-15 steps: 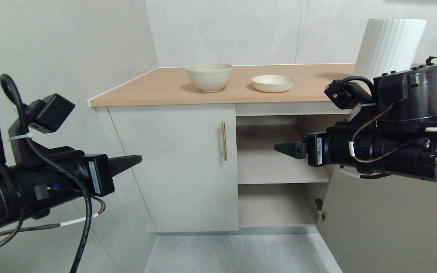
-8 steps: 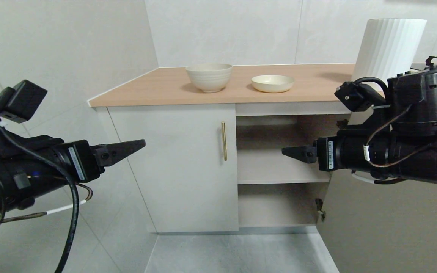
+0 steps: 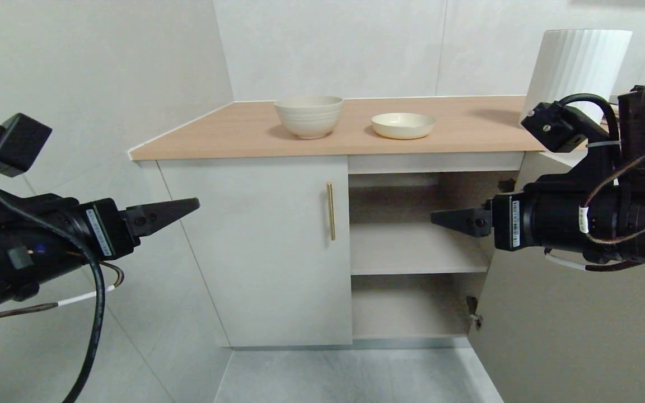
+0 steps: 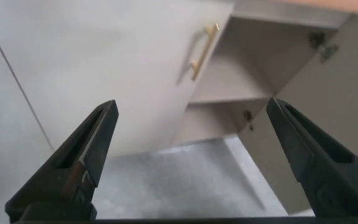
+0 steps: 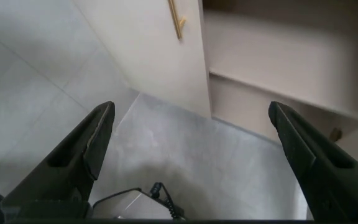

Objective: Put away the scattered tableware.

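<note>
Both my grippers hang in front of the white cabinet [image 3: 255, 246], below the level of the light wooden countertop [image 3: 221, 131]. My left gripper [image 3: 188, 206] is spread wide with nothing between its fingers, and my right gripper [image 3: 440, 216] is likewise released and empty.

The deep ribbed beige bowl [image 3: 309, 116] stands on the countertop. The shallow cream dish [image 3: 402, 124] sits near it on my right, the two not touching. The cabinet's right-hand door [image 3: 552, 336] is swung open, and the pale middle shelf [image 3: 412, 249] faces me.

I judge the step in hand to be the first pick, and nothing is put away yet. My right gripper is nearer the dish and the open compartment, so I would take the dish with it. I should lift above the counter's front edge before going forward, or my fingers will strike it. The dish is low with a sloping rim, so I would pinch the near rim, one finger inside and one outside, and keep it level.

The tall white ribbed cylinder [image 3: 574, 70] stands close to my right arm and could be knocked. The bowl's wall looks deep, so my left gripper should reach well down over its rim. When lowering to the shelf, I must clear the brass bar handle [image 3: 330, 210].
</note>
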Robot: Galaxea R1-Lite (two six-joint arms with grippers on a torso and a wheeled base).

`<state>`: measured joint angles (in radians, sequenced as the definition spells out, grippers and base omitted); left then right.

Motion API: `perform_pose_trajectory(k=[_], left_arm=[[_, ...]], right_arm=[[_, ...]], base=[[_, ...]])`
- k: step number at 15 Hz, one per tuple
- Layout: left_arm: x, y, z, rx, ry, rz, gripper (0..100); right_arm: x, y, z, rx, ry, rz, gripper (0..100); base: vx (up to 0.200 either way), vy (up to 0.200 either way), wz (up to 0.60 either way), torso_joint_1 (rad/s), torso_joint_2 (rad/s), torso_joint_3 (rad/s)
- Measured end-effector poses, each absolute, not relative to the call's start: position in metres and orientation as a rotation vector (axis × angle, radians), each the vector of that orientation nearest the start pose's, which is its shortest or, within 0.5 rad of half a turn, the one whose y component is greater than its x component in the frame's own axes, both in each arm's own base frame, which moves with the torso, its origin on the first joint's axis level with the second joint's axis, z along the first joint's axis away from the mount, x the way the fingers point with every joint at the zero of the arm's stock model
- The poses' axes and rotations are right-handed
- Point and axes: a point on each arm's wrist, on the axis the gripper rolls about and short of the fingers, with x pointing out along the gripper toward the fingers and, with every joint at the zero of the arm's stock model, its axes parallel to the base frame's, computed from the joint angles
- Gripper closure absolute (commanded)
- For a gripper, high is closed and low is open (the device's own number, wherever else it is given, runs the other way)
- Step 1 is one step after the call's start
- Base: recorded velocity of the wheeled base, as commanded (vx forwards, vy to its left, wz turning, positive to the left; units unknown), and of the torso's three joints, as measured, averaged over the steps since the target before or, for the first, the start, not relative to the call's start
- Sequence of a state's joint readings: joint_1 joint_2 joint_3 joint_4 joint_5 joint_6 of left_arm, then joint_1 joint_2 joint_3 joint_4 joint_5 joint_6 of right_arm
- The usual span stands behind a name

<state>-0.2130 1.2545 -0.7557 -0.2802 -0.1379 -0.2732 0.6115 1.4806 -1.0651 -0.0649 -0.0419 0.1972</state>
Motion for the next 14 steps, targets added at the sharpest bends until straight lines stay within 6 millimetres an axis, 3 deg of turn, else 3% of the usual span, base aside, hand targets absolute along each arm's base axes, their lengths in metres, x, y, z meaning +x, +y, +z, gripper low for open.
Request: perform_pose_trajectory(k=[6,14], left_arm=[[0.194,-0.040,0.245,-0.268,0.267,-0.302,0],[0.191,-0.038,0.248,-0.270,0.251,-0.301,0]], right_arm=[[0.212,0.147,0.261,0.071,0.407,0.525,0],[0.202,0.146,0.267,0.127,0.451,0.633,0]], base=[[0.200,0.000,0.00,0.005,0.00,0.001],[0.000,0.000,0.00,0.000,0.00,0.000]])
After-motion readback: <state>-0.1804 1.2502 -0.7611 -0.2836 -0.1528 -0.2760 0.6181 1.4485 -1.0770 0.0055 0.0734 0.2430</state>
